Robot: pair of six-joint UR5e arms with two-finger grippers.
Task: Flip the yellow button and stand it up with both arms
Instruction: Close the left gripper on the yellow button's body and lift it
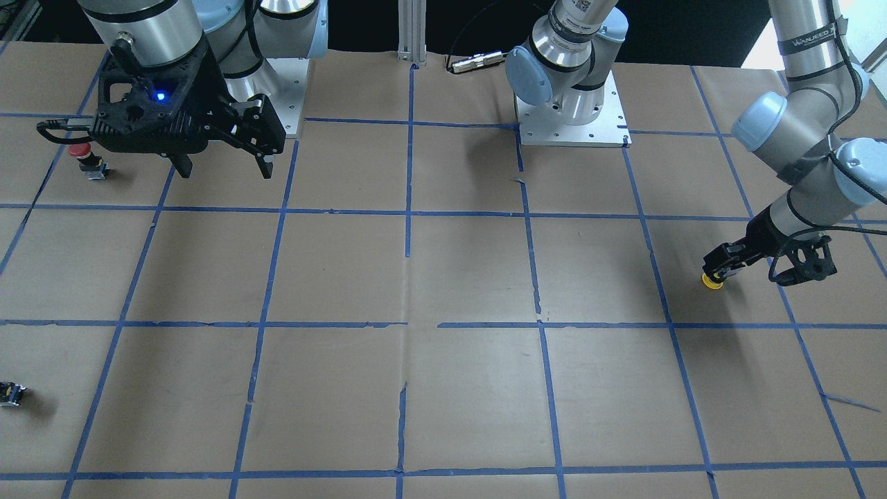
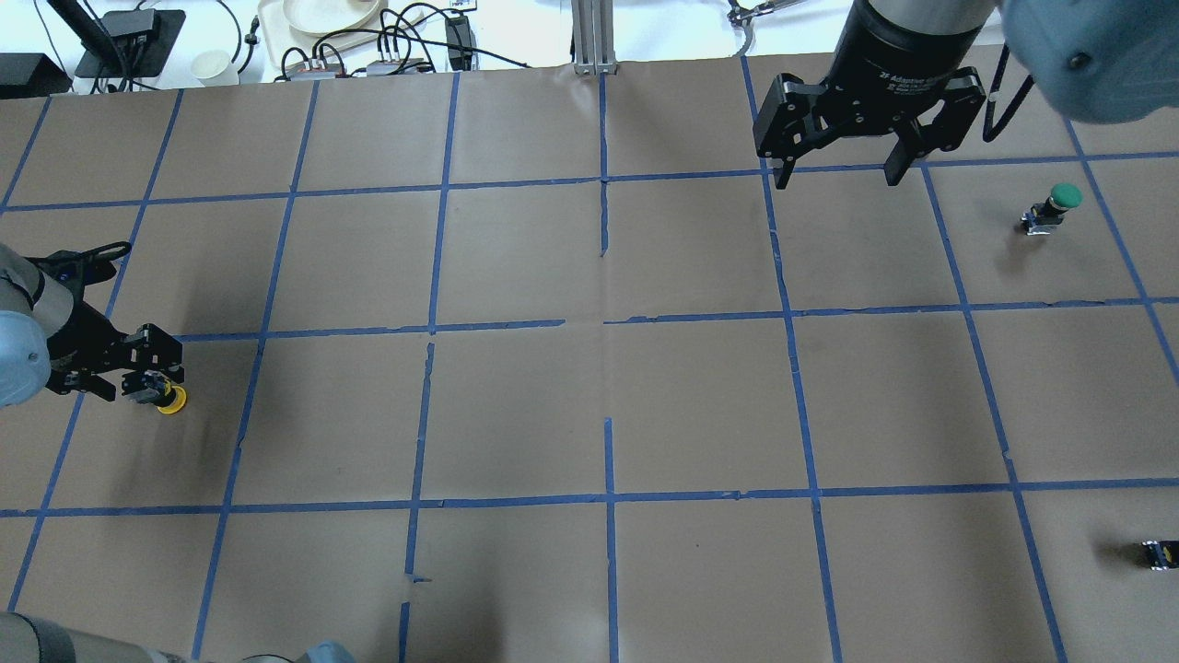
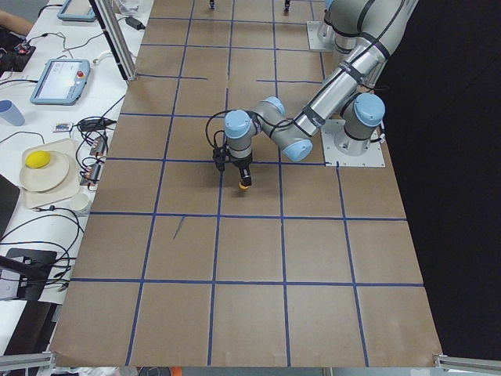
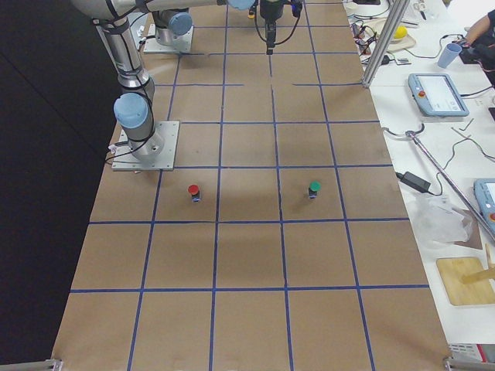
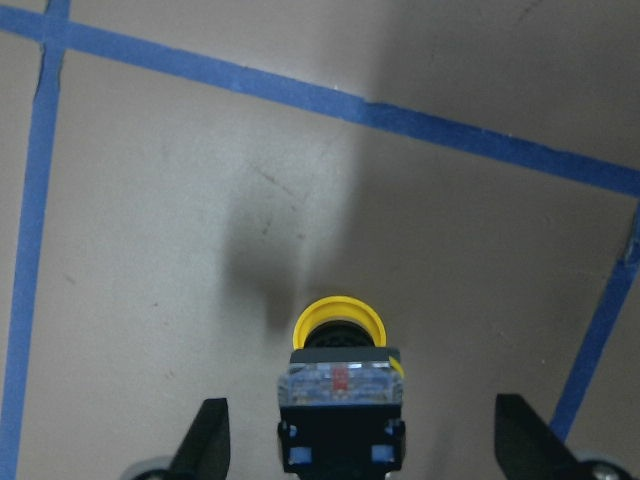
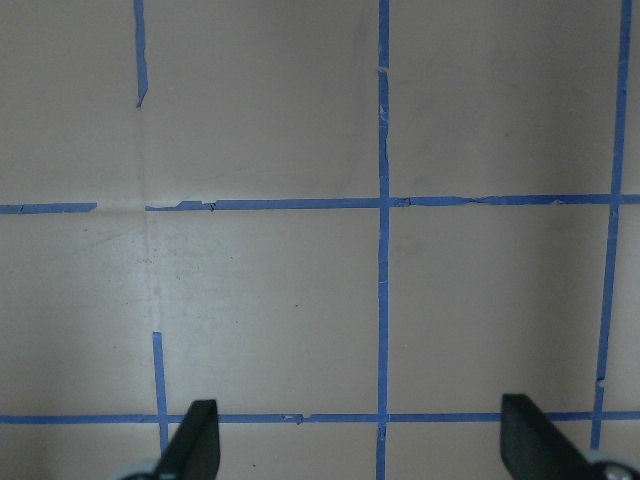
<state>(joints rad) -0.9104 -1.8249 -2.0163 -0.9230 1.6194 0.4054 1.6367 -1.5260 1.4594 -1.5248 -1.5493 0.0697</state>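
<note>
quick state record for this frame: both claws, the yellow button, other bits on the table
left claw: open, low at the table, a finger on each side of the yellow button, touching neither side
yellow button: between the left claw's fingers, cap pointing away from the claw, block toward it; exact tilt unclear
right claw: open, empty, above the table, far from the yellow button
red button: upright, cap up
green button: upright, apart from the red one

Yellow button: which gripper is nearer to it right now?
Left. The left gripper is open with the yellow button between its fingers; the right gripper hangs far off over the table's opposite side.
</note>
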